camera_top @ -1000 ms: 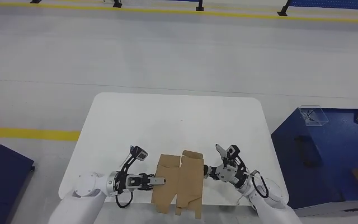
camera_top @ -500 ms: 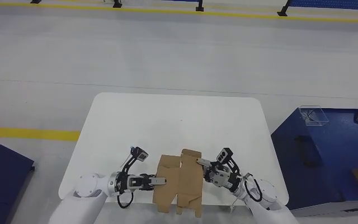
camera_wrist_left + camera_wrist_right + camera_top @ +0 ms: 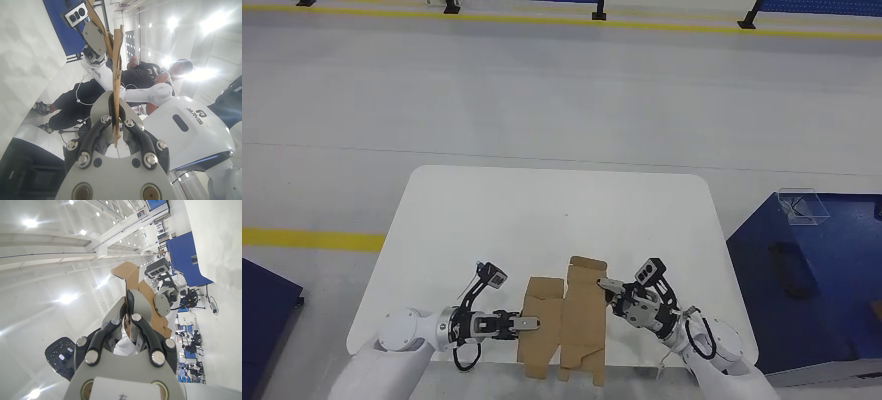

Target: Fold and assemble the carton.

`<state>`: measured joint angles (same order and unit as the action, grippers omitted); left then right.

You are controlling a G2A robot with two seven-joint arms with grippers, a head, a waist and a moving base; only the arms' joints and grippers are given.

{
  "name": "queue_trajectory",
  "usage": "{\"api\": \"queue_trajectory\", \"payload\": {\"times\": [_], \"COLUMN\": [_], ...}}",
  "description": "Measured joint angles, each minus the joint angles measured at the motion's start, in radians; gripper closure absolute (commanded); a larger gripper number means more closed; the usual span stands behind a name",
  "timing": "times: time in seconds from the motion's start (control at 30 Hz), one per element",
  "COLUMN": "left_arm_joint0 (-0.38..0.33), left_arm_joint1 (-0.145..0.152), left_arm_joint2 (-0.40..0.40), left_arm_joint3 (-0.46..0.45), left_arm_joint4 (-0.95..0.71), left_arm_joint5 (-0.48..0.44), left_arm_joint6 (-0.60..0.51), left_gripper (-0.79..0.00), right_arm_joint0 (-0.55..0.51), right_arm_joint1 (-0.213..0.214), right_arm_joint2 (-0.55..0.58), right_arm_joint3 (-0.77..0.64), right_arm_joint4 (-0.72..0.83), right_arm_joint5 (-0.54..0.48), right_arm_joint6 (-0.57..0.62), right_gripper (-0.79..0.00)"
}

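One white table (image 3: 542, 200) with rounded corners takes up the middle of your top view. The carton (image 3: 567, 320) is at its near edge, between the two arms. It is brown cardboard, still a flat blank and not yet a box, with short flaps at its far end and its near end. Its near end reaches to the table's edge or slightly past it. You cannot tell from above whether the sheet rests on the table or is held just clear of it.

Your left gripper (image 3: 532, 323) comes in from the left side of the sheet. In the left wrist view its grey fingers (image 3: 100, 106) are closed on the cardboard edge, which runs straight up between them and looks frayed where it is pinched. Beyond that edge the same view shows the other arm's gripper touching the far side of the sheet.

Your right gripper (image 3: 604, 290) meets the right side of the sheet, nearer its far end. In the right wrist view its fingers (image 3: 140, 302) are clamped on the cardboard too, and a rounded flap stands up past the fingertips.
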<state>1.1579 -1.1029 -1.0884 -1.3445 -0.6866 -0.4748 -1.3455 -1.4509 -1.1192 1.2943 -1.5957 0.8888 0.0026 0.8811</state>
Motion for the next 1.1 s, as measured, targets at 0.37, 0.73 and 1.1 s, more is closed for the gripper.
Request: {"api": "queue_trajectory", "payload": {"times": [0.37,0.73,1.1], "left_arm_joint0": [-0.003,-0.002,-0.007], "left_arm_joint1": [0.009,0.019,0.021], "left_arm_joint2": [0.019,0.031,0.028], "left_arm_joint3": [-0.009,-0.021,0.002], "left_arm_joint4": [-0.003,-0.012,-0.018], "left_arm_joint5": [-0.009,-0.014,-0.024], "left_arm_joint6": [0.009,0.014,0.024], "left_gripper": [0.000,-0.785,-0.785], "right_arm_joint0": [0.004,0.011,0.005], "right_arm_joint1": [-0.003,-0.008,-0.009], "right_arm_joint2": [0.007,-0.007,-0.002], "right_arm_joint3": [0.007,0.016,-0.022], "right_arm_joint4": [-0.009,-0.017,-0.081], "right_arm_joint5": [-0.004,-0.005,-0.108], "right_arm_joint6": [-0.031,-0.038,-0.012], "right_gripper": [-0.151,0.000,0.000]}}
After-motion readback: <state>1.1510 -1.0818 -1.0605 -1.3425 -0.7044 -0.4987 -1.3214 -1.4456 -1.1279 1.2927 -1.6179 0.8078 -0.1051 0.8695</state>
